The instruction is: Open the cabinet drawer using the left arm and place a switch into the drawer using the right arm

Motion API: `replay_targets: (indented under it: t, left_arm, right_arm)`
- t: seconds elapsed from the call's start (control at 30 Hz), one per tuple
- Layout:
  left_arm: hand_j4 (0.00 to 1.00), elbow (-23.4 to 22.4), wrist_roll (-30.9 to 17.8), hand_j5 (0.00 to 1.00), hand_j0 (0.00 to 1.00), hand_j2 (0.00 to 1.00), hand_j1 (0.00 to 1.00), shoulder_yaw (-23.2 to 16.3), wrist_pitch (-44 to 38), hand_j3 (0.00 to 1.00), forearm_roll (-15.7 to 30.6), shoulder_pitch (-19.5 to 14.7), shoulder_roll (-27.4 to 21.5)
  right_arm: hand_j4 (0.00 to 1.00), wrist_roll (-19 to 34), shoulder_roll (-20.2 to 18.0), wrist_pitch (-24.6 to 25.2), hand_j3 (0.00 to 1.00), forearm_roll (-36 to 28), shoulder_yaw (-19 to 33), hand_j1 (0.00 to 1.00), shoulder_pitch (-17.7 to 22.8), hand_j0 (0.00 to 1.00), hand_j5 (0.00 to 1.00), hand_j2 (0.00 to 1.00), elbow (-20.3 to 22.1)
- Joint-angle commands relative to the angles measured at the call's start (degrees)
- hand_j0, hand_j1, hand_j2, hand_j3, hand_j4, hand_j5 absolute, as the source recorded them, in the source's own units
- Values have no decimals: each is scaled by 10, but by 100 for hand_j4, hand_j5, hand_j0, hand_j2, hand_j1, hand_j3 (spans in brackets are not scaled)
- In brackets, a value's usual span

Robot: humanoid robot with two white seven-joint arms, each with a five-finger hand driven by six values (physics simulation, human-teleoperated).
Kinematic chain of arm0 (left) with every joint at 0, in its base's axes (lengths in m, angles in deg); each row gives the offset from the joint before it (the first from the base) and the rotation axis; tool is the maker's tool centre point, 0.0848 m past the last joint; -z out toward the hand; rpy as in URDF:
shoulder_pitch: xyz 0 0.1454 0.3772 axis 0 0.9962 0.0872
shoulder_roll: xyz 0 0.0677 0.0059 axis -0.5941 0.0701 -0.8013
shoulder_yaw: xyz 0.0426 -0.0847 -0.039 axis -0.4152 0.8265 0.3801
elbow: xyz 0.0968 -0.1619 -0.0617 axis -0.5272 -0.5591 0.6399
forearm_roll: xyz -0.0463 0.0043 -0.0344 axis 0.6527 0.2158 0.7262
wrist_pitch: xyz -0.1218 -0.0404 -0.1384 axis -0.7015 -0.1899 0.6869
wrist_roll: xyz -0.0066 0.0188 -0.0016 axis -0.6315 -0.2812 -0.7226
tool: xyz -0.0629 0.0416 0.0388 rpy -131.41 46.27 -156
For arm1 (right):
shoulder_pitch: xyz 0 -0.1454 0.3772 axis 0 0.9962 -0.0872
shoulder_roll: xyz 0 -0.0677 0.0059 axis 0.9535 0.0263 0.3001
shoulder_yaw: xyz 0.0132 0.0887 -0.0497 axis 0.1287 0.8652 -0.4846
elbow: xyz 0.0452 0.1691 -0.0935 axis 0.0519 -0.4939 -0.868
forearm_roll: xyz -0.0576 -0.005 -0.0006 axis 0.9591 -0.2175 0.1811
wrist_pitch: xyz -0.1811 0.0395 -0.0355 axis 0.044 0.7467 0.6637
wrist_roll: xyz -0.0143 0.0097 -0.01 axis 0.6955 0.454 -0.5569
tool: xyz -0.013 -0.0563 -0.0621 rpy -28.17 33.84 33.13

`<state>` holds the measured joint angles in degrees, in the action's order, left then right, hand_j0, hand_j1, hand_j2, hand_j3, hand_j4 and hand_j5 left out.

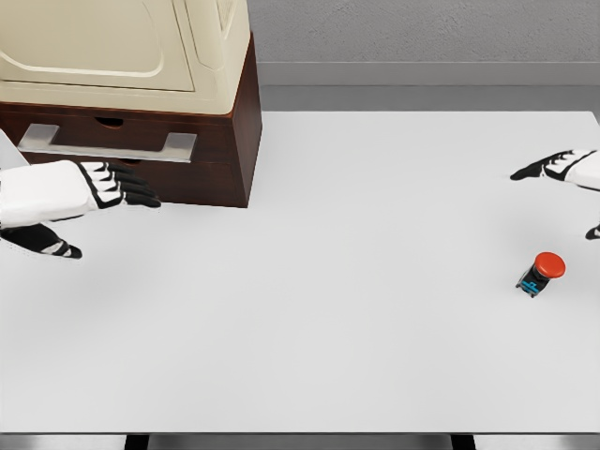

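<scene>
One switch (pixel 541 274) stands on the white table (pixel 328 309), near the right edge and nearer the front than anything else on it. It has a red round button on a dark body with a bit of blue at its base, and it is standing upright with the button pointing up. Nothing touches it.

Two hands show. The left hand (pixel 103 187) comes in from the left edge, about midway back on the table. Its four fingers (pixel 136 192) are stretched out flat and together, pointing right, and the thumb (pixel 42 242) hangs apart below them; it grips nothing. Its fingertips sit just in front of the cabinet, below the drawer handle, without touching it as far as the view shows.

The right hand (pixel 567 169) comes in at the right edge, farther back than the switch and well apart from it. Its fingers are spread loosely, pointing left, and it holds nothing.

At the far left corner stands one cabinet (pixel 202 131), dark brown wood with a cream top part. It has one drawer (pixel 112 141), closed, with one flat grey bar handle (pixel 108 142) across its front.
</scene>
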<state>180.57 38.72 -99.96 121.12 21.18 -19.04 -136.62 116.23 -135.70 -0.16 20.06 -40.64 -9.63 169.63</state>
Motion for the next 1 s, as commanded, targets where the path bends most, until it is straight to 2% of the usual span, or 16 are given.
replay_targets:
  t: [0.0,0.1,0.17,0.2,0.27,0.37,0.4,0.43,0.47,0.7,0.83,0.9,0.97]
  left_arm:
    - [100,0,-32,100,100,100,100,3,-1,100,19,-4,15]
    - [100,-1,-53,100,100,100,100,3,-1,100,41,-25,15]
    - [100,-1,-148,100,100,100,100,3,-1,100,97,-37,15]
    - [100,-1,-160,100,100,100,100,4,-1,100,104,-40,15]
    - [100,0,-160,100,100,100,100,5,-1,100,106,-43,16]
    - [100,-1,-164,100,100,100,100,28,-1,100,156,-51,18]
    - [100,-1,-165,100,100,100,100,30,-1,100,155,-52,17]
    - [100,-1,-193,100,100,100,100,30,-1,100,154,-54,17]
    - [100,-1,-256,100,100,100,100,36,-1,100,155,-53,17]
    - [100,-6,-259,100,100,100,100,41,-1,100,206,-54,30]
    - [100,-12,-254,100,100,100,100,73,-1,100,205,-48,44]
    - [100,-13,-241,100,100,100,100,78,-1,100,206,-46,43]
    - [100,-32,-240,100,100,100,100,79,-1,100,221,-45,44]
  right_arm:
    - [100,0,-13,2,100,-3,0,100,0,100,100,100,-2]
    - [100,0,-17,1,100,-3,0,100,17,100,100,100,-1]
    - [100,0,-28,0,100,-3,-1,100,20,100,100,100,2]
    - [100,0,-30,0,100,-3,-2,100,21,100,100,100,4]
    - [100,0,-31,0,100,-3,-2,100,40,100,100,100,4]
    - [100,0,-31,-1,100,-3,-2,100,48,100,100,100,11]
    - [100,0,-31,-1,100,-3,-2,100,54,100,100,100,14]
    - [100,0,-31,0,100,-3,-2,100,55,100,100,100,15]
    - [100,0,-30,0,100,-3,-2,100,57,100,100,100,16]
    - [100,0,-27,1,100,-3,-5,100,63,100,100,100,24]
    - [100,0,-20,3,100,-3,-12,100,64,100,100,100,30]
    - [100,0,-12,3,100,-3,-13,100,65,100,100,100,30]
    - [100,0,-9,3,100,-3,-13,100,71,100,100,100,30]
